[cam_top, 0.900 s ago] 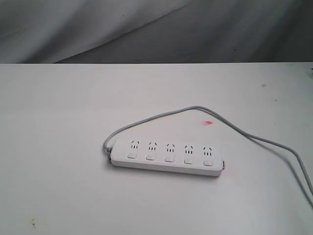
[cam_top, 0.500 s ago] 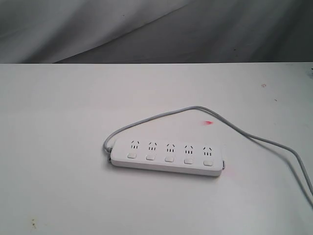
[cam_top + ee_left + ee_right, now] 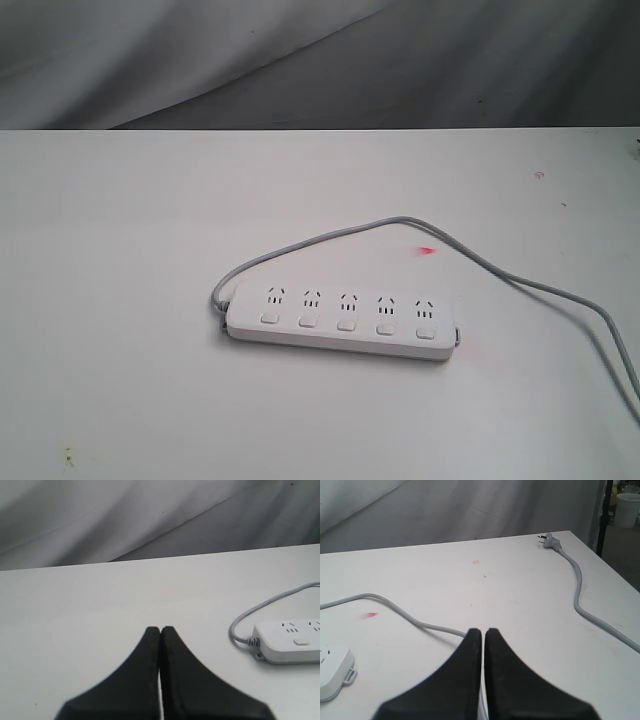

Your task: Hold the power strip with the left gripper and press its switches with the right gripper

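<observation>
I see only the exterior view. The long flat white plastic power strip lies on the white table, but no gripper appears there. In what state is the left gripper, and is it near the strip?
Observer: In the left wrist view, the black two-fingered left gripper is shut and holds nothing. The power strip lies ahead of it, untouched.
Operator: And the right one?
Observer: The black two-fingered right gripper is also shut and holds nothing. The grey cord runs behind its tips.
Operator: Is that cord plugged in somewhere?
Observer: No. Its grey plug lies loose on the table, close to an edge.
</observation>
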{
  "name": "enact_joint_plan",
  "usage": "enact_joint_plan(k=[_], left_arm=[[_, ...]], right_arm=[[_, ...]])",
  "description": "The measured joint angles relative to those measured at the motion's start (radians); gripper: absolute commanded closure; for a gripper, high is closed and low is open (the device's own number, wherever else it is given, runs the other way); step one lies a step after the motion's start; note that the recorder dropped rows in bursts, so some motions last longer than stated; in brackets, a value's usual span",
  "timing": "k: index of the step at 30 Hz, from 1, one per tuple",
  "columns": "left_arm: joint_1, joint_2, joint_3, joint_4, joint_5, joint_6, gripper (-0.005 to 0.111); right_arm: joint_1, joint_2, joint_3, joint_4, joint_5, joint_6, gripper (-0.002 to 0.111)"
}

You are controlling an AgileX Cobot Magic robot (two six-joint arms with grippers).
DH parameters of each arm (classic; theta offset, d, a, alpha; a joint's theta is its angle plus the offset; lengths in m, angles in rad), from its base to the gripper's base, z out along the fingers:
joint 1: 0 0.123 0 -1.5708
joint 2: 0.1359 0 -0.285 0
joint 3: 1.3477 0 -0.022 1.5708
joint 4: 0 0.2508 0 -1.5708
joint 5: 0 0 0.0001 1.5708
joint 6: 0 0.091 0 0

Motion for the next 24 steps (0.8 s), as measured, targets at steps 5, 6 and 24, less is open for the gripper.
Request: enact_joint_plan(k=[5, 6, 24], left_arm=[[0.0, 0.0, 0.0, 0.0, 0.0, 0.0, 0.107], [0.0, 0.0, 0.0, 0.0, 0.0, 0.0, 0.107], [0.008, 0.144, -0.239, -0.216, -0.04, 0.187, 0.107]], right_arm=[[0.0, 0.0, 0.0, 0.0, 0.0, 0.0, 0.106], [0.0, 0.0, 0.0, 0.0, 0.0, 0.0, 0.106], [0.0, 0.0, 0.0, 0.0, 0.0, 0.0, 0.106]])
